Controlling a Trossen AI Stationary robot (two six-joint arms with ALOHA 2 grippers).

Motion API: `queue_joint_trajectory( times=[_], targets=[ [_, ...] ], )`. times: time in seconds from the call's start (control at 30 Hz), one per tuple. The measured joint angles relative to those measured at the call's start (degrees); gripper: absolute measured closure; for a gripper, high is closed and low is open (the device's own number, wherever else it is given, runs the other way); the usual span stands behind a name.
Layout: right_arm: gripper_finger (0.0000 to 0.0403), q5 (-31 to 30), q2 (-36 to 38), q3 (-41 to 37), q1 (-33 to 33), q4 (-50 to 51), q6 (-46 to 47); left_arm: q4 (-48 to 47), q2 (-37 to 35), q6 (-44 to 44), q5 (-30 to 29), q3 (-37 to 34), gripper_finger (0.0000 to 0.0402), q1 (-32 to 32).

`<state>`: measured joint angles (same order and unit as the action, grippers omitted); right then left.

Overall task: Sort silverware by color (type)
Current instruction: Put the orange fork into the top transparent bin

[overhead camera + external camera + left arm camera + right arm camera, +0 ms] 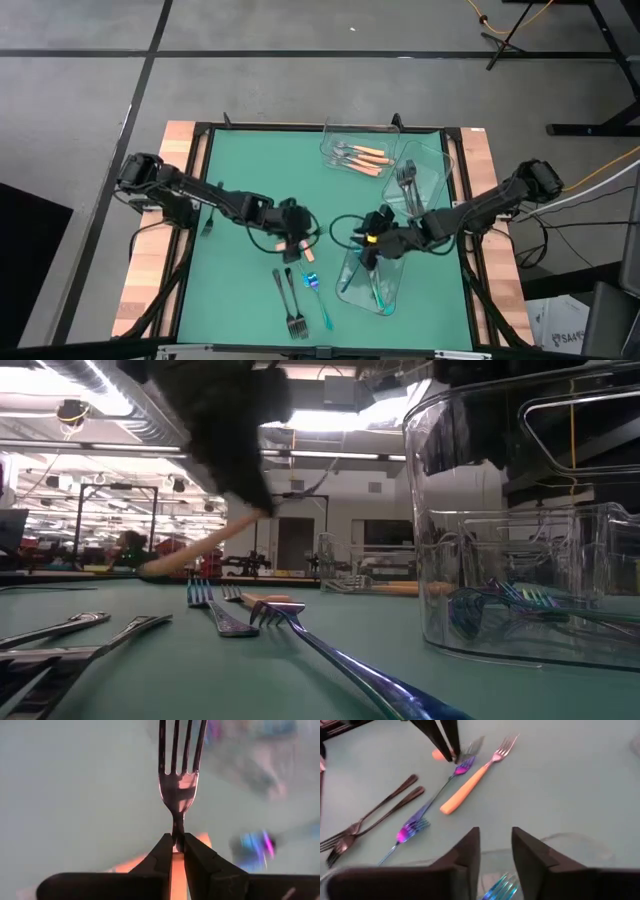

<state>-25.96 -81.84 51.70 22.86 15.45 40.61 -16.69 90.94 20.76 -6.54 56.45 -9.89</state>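
Orange-handled fork (178, 790) sits pinched in left claw (178, 842), wrist view shows.

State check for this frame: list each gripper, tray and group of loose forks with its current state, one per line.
Left gripper: shut on orange-handled fork, held off the mat.
Right gripper: open, empty, over the near tray.
Near tray: holds blue forks.
Far tray: holds orange-handled forks.
Right tray: holds dark forks.
Second orange-handled fork: lying loose on the mat.
Two dark forks: lying side by side on the mat.
Loose blue forks: on the mat, unsorted.
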Motion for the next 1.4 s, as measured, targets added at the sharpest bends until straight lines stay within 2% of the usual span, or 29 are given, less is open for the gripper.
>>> queue_joint_trajectory(
  times=[0.17,0.33,0.6,0.77,1.2,1.4],
  targets=[
    [0.0252,0.0,0.0,0.0,-3.2,-4.0,-5.5,11.2,0.0,1.4,-8.4,0.0,0.0376,1.7],
    [0.0241,0.0,0.0,0.0,-6.0,-6.9,-7.9,22.4,0.0,1.4,-13.9,0.0,0.0378,3.7],
    [0.0244,-0.2,0.0,0.0,-9.4,-9.7,-8.8,32.4,-0.1,1.3,-14.4,0.0,0.0377,7.1],
    [0.0244,-2.4,-0.1,0.0,-11.4,-13.4,-11.0,35.6,-0.1,1.5,-14.4,0.0,0.0374,8.1],
    [0.0245,-1.7,-0.1,0.0,-16.2,-19.4,-12.6,41.7,-0.1,1.6,-14.9,0.0,0.0373,8.5],
    [0.0280,-1.5,-0.1,0.0,-16.1,-19.4,-13.3,41.7,-0.1,1.6,-15.0,0.0,0.0374,8.5]
  ],
)
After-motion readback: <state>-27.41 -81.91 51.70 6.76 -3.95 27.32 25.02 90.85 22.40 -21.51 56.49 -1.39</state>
